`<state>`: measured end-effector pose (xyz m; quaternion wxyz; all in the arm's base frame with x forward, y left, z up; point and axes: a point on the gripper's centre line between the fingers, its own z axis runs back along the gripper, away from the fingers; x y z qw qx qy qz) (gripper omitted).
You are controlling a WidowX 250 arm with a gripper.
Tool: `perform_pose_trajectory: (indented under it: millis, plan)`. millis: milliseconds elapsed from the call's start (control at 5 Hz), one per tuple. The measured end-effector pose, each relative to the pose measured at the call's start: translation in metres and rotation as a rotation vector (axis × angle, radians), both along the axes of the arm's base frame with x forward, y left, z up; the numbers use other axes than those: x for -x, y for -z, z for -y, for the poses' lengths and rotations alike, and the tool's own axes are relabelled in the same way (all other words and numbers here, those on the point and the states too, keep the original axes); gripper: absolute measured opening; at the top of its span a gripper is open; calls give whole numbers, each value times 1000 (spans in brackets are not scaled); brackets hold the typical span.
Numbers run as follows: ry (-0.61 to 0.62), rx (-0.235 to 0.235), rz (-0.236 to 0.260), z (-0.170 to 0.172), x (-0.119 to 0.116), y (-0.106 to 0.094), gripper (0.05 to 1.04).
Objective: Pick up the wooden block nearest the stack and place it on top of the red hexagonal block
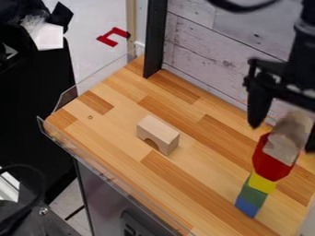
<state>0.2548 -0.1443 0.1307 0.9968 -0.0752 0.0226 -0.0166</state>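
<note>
Tool (283,137): fingers set wide apart, around the top of the block stack. Pale piece (288,134) is seen between the fingers, blurred. A gap is visible between it and the finger on the view's left; contact at the other finger can't be told. No firm hold is shown.

Stack, from the top down: pale piece overlapping the red block (269,167), which is faceted and the widest of the lot. Yellow block (262,183) is set under the red, green block (252,194) under the yellow, blue block (247,207) at the base, resting on the bench (117,133).

Left of the stack in the view, well apart: plain wooden arch block (161,131), stood on its two feet, cutout facing the lower left.

Behind the stack: whitewashed plank wall (212,50), with a black upright post (155,39) farther left. Clear plastic edging (98,161) is run along the bench rim, far left of the stack. Beyond that rim, a red bracket-shaped piece (108,40) is seen on the floor (92,57), upper left of the stack.
</note>
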Motion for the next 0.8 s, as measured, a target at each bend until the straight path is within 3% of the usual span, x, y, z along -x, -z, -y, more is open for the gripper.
perform_pose_trajectory:
  millis: [200,400,800]
  plan:
    - [-28,52,87,-7,2,-32,1000]
    - [-55,74,139,-19,2,-51,1000]
    - [-124,47,86,-59,-6,-24,999]
